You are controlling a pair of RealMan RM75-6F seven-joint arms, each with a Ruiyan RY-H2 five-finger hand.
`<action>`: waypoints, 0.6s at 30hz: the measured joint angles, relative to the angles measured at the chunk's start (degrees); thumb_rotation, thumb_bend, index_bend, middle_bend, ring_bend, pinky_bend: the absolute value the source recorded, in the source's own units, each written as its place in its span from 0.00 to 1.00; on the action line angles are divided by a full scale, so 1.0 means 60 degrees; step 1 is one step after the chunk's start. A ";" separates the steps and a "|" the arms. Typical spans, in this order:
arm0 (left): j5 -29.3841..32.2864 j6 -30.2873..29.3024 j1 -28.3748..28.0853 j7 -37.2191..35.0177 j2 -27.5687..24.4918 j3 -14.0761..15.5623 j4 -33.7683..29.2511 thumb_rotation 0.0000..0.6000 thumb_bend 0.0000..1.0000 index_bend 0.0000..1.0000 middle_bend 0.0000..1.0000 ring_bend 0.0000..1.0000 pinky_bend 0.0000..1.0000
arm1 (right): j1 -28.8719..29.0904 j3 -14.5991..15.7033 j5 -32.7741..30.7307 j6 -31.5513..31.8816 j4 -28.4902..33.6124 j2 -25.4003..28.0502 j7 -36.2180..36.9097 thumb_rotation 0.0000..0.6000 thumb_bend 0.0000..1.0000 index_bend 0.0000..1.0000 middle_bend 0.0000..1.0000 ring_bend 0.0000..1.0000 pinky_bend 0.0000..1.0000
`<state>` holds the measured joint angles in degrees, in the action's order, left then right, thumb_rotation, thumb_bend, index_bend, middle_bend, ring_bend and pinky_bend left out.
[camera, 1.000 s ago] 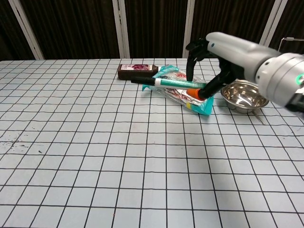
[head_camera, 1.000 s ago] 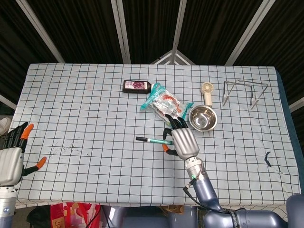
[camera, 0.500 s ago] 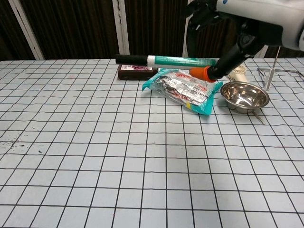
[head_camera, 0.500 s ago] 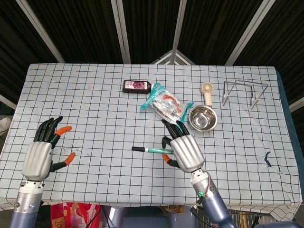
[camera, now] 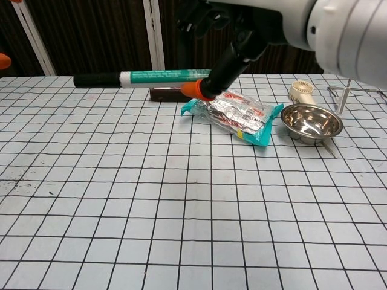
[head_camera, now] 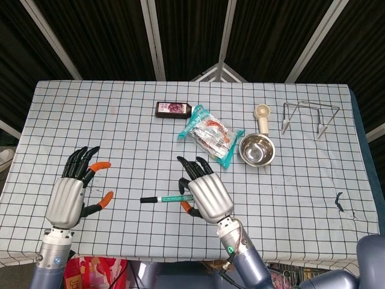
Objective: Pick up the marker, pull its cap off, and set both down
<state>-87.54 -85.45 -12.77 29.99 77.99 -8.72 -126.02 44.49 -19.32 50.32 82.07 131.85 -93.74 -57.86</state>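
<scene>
The right hand (head_camera: 203, 194) is pinching the capped green marker (head_camera: 163, 198) above the bench (head_camera: 301, 180), having carried it leftward. The left hand (head_camera: 73, 192), fingers spread and empty, has risen nearby, seemingly ready to pull the black cap (camera: 95, 80).

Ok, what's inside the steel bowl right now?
Nothing shows inside the steel bowl: the head view and chest view show only bare shiny metal. Its near inner wall is hidden by the rim in the chest view.
</scene>
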 measured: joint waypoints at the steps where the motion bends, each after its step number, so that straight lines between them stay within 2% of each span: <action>1: -0.0024 -0.0002 0.0005 0.0014 0.0022 0.0047 0.0009 1.00 0.35 0.30 0.07 0.00 0.02 | 0.0087 -0.0112 -0.0143 0.0020 -0.0052 -0.0071 -0.0025 1.00 0.46 0.68 0.09 0.18 0.10; 12: -0.0004 0.0002 0.0067 -0.0287 0.0058 0.0248 0.0262 1.00 0.35 0.29 0.07 0.00 0.02 | 0.1339 -0.1674 -0.2201 0.0181 -0.0913 -0.0675 -0.0216 1.00 0.46 0.68 0.09 0.18 0.10; 18: 0.0055 0.0067 0.0001 -0.0587 0.0180 0.0211 0.0539 1.00 0.35 0.34 0.09 0.00 0.02 | 0.1763 -0.1866 -0.2564 0.0402 -0.0917 -0.0669 -0.0247 1.00 0.46 0.68 0.09 0.18 0.10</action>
<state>-87.21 -85.05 -12.76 26.47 79.07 -7.46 -122.78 55.07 -30.51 34.94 84.48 126.35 -97.75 -59.34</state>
